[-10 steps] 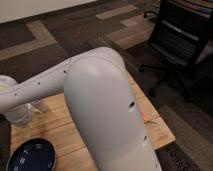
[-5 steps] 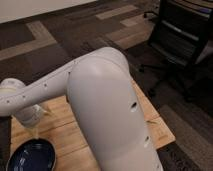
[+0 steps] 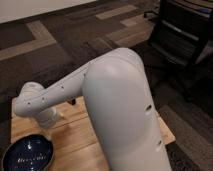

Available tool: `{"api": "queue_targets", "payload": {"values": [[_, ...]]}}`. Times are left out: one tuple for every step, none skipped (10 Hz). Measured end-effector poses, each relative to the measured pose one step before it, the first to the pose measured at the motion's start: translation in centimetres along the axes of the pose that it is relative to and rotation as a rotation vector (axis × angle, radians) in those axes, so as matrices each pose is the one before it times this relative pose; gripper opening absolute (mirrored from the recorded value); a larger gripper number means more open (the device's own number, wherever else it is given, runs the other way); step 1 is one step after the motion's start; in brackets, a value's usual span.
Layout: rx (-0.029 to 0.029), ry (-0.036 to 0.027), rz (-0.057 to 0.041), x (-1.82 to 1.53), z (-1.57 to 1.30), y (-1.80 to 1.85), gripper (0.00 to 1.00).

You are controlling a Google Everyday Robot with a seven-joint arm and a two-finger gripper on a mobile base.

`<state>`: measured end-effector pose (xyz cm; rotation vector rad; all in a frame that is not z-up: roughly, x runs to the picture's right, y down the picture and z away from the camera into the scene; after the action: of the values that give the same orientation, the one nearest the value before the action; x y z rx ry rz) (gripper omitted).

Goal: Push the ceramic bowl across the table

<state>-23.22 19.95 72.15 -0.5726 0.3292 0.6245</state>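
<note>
Ceramic bowl (image 3: pixel 28 156) is seen at the bottom-left corner of the view, set upright on the table (image 3: pixel 75 131). A glossy dark navy glaze is shown, with white markings at its centre. Its lower rim is cut off by the frame edge.

The table is shown as light-brown wooden planks, and much of its right side is hidden by the robot arm (image 3: pixel 122 115). The foreground is filled by the arm's large white shell, from which a slimmer white link is stretched leftward over the table to a rounded wrist joint.

The gripper (image 3: pixel 48 119) is located below that wrist, low over the tabletop, just behind and to the right of the bowl's upper rim. Whether the bowl is touched cannot be told. The gripper is partly open. Nothing is seen held in it.

A black office chair (image 3: pixel 184 35) is placed at the upper right, well apart from the table. The floor (image 3: pixel 60 45) is covered in dark grey carpet crossed by lighter tan bands.
</note>
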Motion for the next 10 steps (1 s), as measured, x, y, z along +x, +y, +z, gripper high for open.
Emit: {"api": "queue_targets", "payload": {"values": [[0.00799,-0.01557,0.00197,-0.201,-0.511,-0.232,0.65],[0.00997,-0.01603,-0.00326,-0.266,-0.612,-0.252,0.65],[0.01913,-0.02128,-0.01106,-0.451,-1.108,-0.589,0.65],[0.01489,-0.01624,-0.01359,-0.484,-0.863,-0.412,0.65],[0.01598,-0.01866,-0.01752,-0.628,-1.017,-0.41,0.65],[0.0092,-0.01235,-0.01069,-0.395,-0.673,-0.249,0.65],[0.00035,0.00035,0.00052,0.129,-0.048,-0.124,0.65],[-0.00603,0.00309,0.00092,0.23,0.18,0.155,0.65],[-0.01193,0.01118,0.01213,0.532,0.532,0.183,0.65],[-0.00534,0.01167,0.01549,0.595,0.519,-0.165,0.65]]}}
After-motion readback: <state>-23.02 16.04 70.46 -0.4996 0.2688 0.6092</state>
